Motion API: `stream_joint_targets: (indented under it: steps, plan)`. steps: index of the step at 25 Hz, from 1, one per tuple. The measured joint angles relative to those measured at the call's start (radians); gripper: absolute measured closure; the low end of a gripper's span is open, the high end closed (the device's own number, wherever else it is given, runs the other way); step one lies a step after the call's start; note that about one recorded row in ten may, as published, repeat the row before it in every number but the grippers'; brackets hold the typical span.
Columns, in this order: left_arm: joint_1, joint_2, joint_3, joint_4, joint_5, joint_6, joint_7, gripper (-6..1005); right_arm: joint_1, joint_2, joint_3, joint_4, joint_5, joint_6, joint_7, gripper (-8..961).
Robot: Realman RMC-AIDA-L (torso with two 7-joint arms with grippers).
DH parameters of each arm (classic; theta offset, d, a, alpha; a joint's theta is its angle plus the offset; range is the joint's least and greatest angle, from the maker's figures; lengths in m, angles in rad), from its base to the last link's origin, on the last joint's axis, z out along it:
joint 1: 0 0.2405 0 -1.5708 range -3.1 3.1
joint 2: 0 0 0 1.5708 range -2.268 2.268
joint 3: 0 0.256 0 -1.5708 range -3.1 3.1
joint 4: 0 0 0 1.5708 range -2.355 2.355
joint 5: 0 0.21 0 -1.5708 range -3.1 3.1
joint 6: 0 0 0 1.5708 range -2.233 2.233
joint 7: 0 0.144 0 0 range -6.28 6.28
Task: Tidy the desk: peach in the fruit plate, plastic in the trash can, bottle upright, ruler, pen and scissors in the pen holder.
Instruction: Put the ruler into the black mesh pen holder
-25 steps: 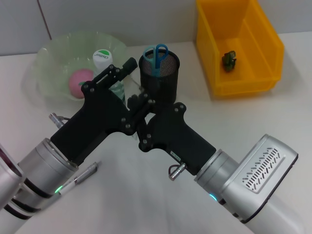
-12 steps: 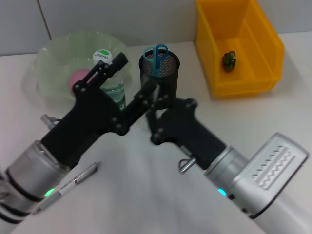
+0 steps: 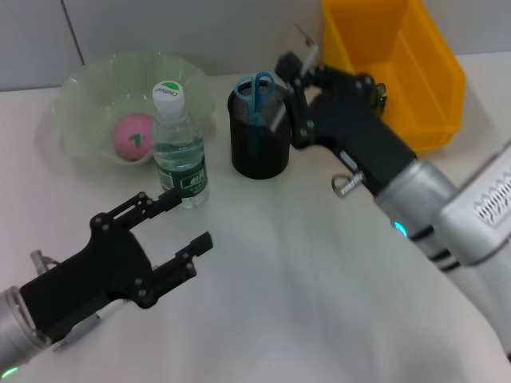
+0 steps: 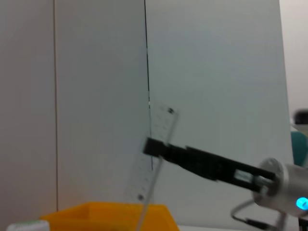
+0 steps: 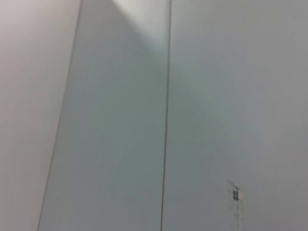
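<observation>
A clear ruler (image 3: pixel 279 116) is tilted over the black mesh pen holder (image 3: pixel 259 152), with my right gripper (image 3: pixel 291 86) shut on it. The left wrist view shows that gripper's finger across the ruler (image 4: pixel 153 163). Blue scissors (image 3: pixel 256 89) stand in the holder. The bottle (image 3: pixel 178 148) is upright beside it. A pink peach (image 3: pixel 132 134) lies in the green fruit plate (image 3: pixel 88 96). Green plastic (image 3: pixel 374 96) rests in the yellow trash can (image 3: pixel 435 88). My left gripper (image 3: pixel 185 220) is open, low at the front left. The pen (image 3: pixel 80 331) is mostly hidden under the left arm.
The wall runs close behind the plate, holder and bin. Bare white desk lies in front of the holder, between the two arms. My right arm slants across the right side of the desk.
The two grippers have parted. My right gripper rose and moved back over the pen holder with the ruler. My left gripper drew back to the front left, uncovering the bottle.
</observation>
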Motion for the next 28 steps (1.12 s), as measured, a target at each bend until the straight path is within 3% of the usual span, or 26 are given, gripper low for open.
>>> stream_joint_targets:
  steps: [1, 3, 11, 28]
  plan:
    - [0.019, 0.0, -0.119, -0.046, 0.166, 0.053, -0.001, 322, 0.017, 0.001, 0.004, -0.016, -0.001, -0.001, 0.0, 947]
    - [0.024, -0.006, -0.132, -0.049, 0.176, 0.058, -0.001, 324, 0.054, 0.003, 0.014, -0.053, -0.001, 0.0, -0.002, 946]
    - [0.014, -0.014, -0.128, -0.061, 0.179, 0.053, 0.0, 336, 0.104, 0.005, 0.092, -0.097, 0.005, 0.112, 0.058, 946]
    - [0.01, -0.018, -0.126, -0.062, 0.181, 0.049, -0.002, 334, 0.15, 0.006, 0.087, -0.098, 0.0, 0.307, 0.098, 946]
